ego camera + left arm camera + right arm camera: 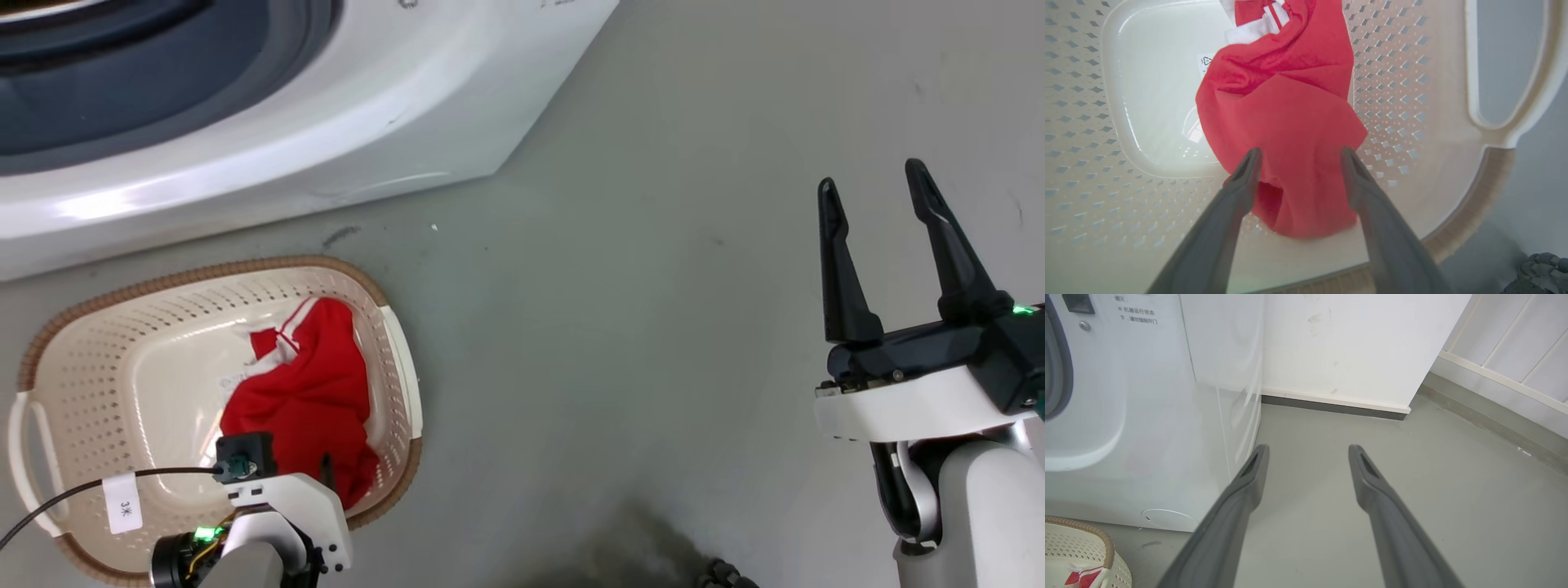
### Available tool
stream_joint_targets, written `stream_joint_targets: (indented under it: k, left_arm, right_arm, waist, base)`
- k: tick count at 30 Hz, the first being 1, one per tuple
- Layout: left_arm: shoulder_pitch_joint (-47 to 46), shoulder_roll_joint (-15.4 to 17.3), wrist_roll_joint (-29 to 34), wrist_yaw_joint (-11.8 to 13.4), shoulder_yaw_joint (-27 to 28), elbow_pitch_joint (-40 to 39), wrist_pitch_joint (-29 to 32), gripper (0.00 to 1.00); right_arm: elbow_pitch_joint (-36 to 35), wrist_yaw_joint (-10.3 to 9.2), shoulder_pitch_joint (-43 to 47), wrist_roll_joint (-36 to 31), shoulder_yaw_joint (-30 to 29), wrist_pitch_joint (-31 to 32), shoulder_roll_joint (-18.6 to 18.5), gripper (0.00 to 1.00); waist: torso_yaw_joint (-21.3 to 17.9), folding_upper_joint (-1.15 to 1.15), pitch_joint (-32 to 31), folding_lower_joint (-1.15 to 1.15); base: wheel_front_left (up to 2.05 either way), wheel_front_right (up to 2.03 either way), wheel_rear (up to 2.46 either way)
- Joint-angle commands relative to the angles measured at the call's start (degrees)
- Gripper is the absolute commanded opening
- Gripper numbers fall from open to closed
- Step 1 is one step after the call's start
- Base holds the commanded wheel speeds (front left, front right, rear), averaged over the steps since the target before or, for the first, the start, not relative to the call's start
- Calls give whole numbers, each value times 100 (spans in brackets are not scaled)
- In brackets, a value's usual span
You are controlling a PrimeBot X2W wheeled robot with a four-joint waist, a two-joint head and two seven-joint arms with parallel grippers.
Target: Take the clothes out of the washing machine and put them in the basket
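The red garment (pixel 306 392) lies in the basket (pixel 122 351). The left gripper (pixel 1300 153) hangs over it with fingers apart, so the cloth seems released there. The right gripper (pixel 872 175), also apart, waits over the floor (pixel 653 327).

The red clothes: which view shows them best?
The left wrist view: the red clothes lie large in the basket, stripes visible. The head view shows them smaller, partly behind the left arm; the right wrist view, just a corner.
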Motion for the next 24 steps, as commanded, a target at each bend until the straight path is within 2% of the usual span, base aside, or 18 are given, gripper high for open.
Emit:
stream_joint_targets:
  k: [1,6,12,24]
  left_arm:
    - [14,-35,-28,-3,15,33,-24,100]
    - [213,-155,-142,-100,62,76,-20,100]
    - [584,-228,-234,-146,209,-375,-20,100]
    - [1307,-352,151,70,479,-2143,-21,100]
  right_arm:
    - [14,-6,30,-24,-6,6,4,100]
    - [106,-6,198,-79,-23,76,4,100]
    - [89,-5,439,-92,-54,206,3,100]
    - [-87,-5,996,-152,-207,479,2,100]
  waist:
    - [73,0,-219,-1]
    - [254,0,-870,-1]
    - [512,0,-1613,-1]
    - [1082,0,-2449,-1]
  base:
    - [0,0,0]
    - [0,0,0]
    - [0,0,0]
    - [0,0,0]
